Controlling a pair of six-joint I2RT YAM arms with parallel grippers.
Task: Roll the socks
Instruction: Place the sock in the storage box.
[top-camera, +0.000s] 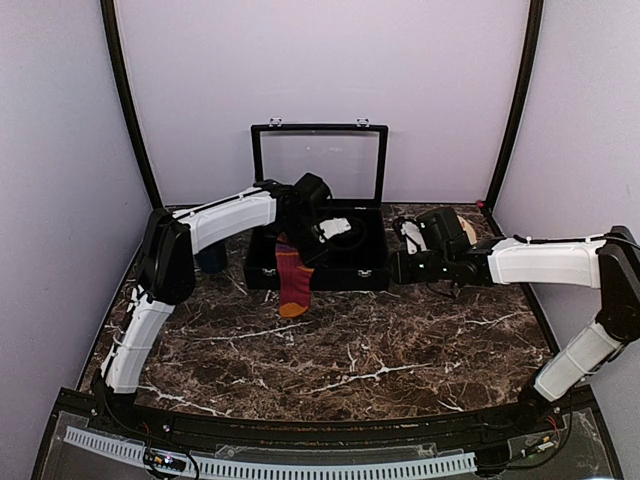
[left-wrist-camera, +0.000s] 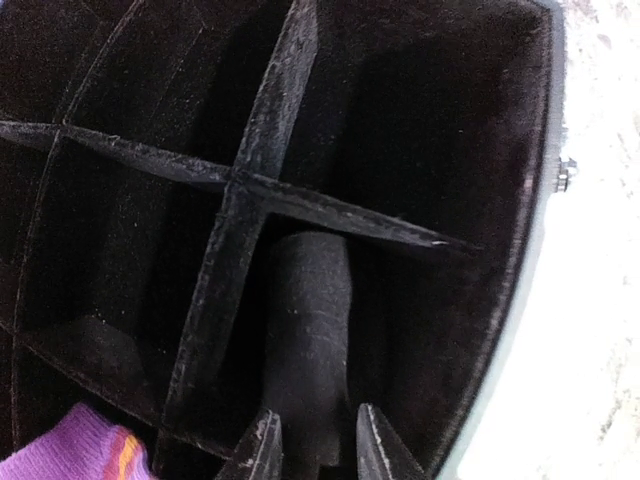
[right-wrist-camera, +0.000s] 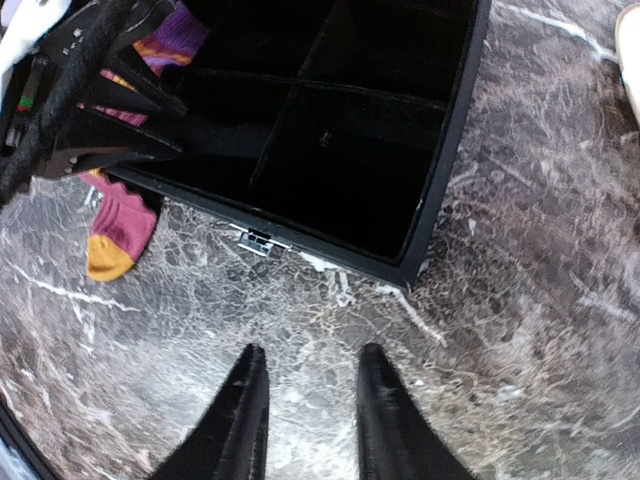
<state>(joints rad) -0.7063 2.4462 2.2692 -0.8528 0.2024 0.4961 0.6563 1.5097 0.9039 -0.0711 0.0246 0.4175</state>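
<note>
Two arms come up from the near edge, one at 7 o'clock and one at 5 o'clock, and a broad stretch of dark marble table (top-camera: 380, 370) runs from their bases to the box.

The right gripper (right-wrist-camera: 311, 350) hangs low over bare stone at about 1 o'clock. Its two fingers are partly spread with nothing between them. The front right corner of the box (top-camera: 360, 275) is just ahead of it, not touching.

I count one maroon sock (top-camera: 293, 280). It is draped over the box's front wall towards the left, its orange toe down on the marble at 12 o'clock and its purple-banded cuff inside the box. Two metal latches sit on that front wall, one to each side of the sock.

There is one box, black, cut into cells by crossing partitions; I cannot count them all. The left gripper (left-wrist-camera: 316, 412) is down inside it, its two fingertips a little apart on either side of one black roll (left-wrist-camera: 310, 320) lying in a cell. I cannot tell whether they pinch it, or whether it is the black sock.

One dark blue cup (top-camera: 210, 260) stands at 11 o'clock, half hidden by the left arm, in the narrow strip between box and side wall.

One glass lid (top-camera: 320, 127) stands upright at the box's far edge, close to the back wall
</note>
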